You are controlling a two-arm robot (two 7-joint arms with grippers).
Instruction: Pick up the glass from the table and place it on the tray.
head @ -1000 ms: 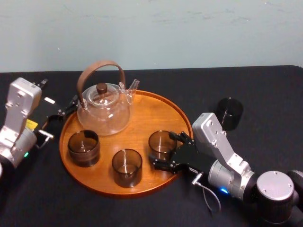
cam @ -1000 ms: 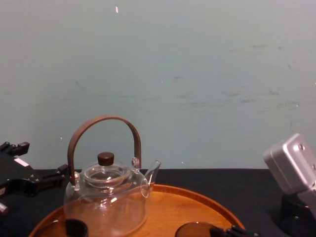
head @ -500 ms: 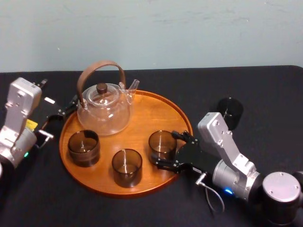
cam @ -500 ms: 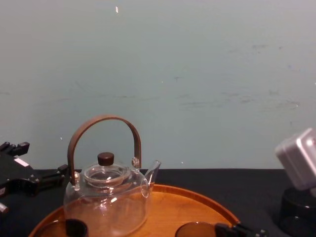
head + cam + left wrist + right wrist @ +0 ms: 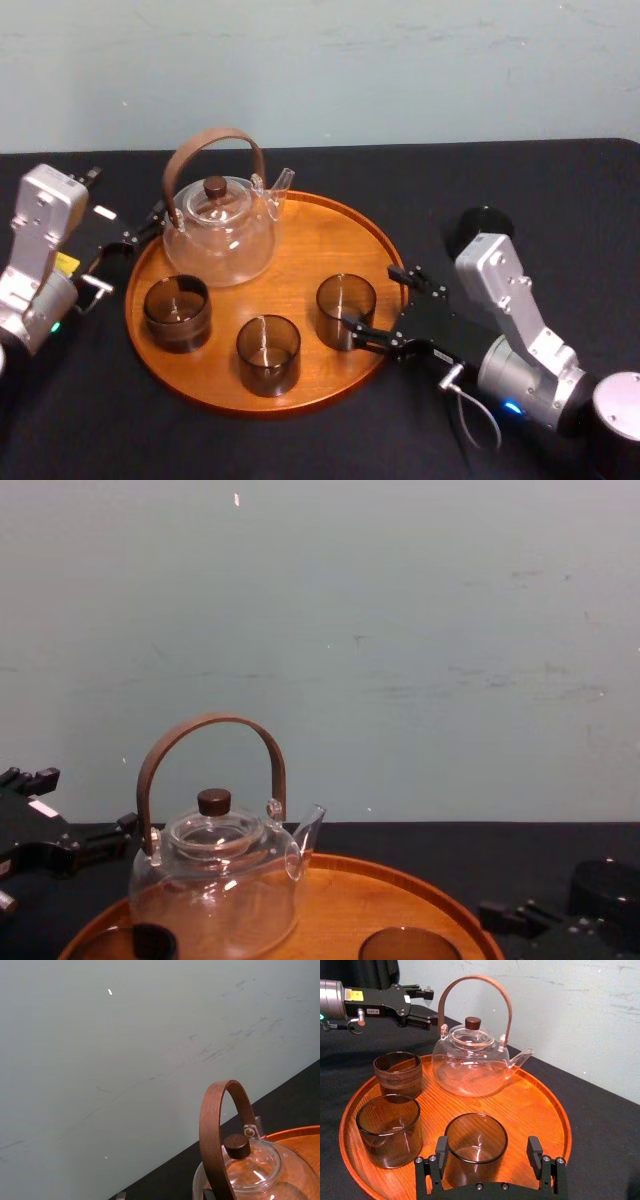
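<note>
A smoky brown glass (image 5: 345,305) (image 5: 475,1147) stands upright at the right side of the round wooden tray (image 5: 315,245) (image 5: 535,1105). My right gripper (image 5: 369,297) (image 5: 487,1149) is open just to the right of it. Its fingertips flank the glass's near side, and one sits very close to the wall. Another dark glass (image 5: 472,226) (image 5: 604,880) stands on the black table (image 5: 560,190), partly hidden behind my right arm. My left gripper (image 5: 130,238) (image 5: 420,1006) is parked open at the tray's left rim, holding nothing.
A glass teapot (image 5: 218,232) (image 5: 470,1065) with a brown hoop handle fills the tray's back left. Two more brown glasses (image 5: 177,311) (image 5: 268,353) stand at the tray's front left. A pale wall runs behind the table.
My right gripper has drawn back to the right, off the glass, which stays standing on the tray. The right arm shifted right too. The left arm has not moved.
</note>
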